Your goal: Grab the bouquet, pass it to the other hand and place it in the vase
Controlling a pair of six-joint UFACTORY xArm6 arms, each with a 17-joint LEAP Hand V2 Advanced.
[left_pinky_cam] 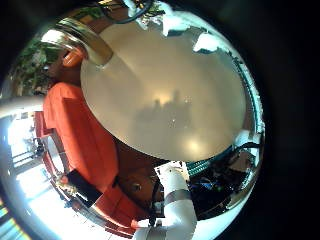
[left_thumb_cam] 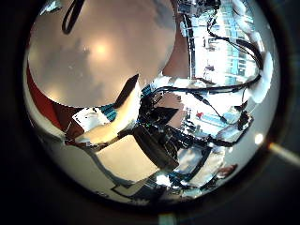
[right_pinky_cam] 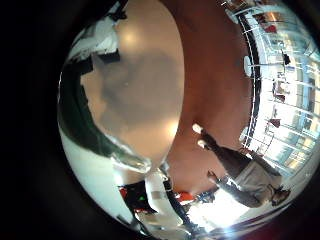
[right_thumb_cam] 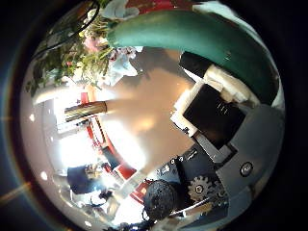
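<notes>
The bouquet's flowers and leaves [right_thumb_cam: 96, 46] show close in the right thumb side palm view. Its long wrapped stem [right_thumb_cam: 183, 38] runs across that palm, and my right hand [right_thumb_cam: 217, 111] has its fingers curled beside it. The stem's other end [right_pinky_cam: 75, 110] fills one side of the right little finger side view. The metal vase [right_thumb_cam: 85, 111] stands apart on the round table [right_thumb_cam: 154, 125], with nothing in it that I can see. The left palm also sees the vase [left_pinky_cam: 80, 42] at the table's far rim. My left hand [left_thumb_cam: 112, 127] holds nothing, its fingers relaxed [left_pinky_cam: 175, 200].
The round table [left_pinky_cam: 170, 90] has a smooth bare top. A long padded seat [left_pinky_cam: 80, 140] curves along the table's edge near the vase. Open floor [right_pinky_cam: 215, 90] lies beyond the table.
</notes>
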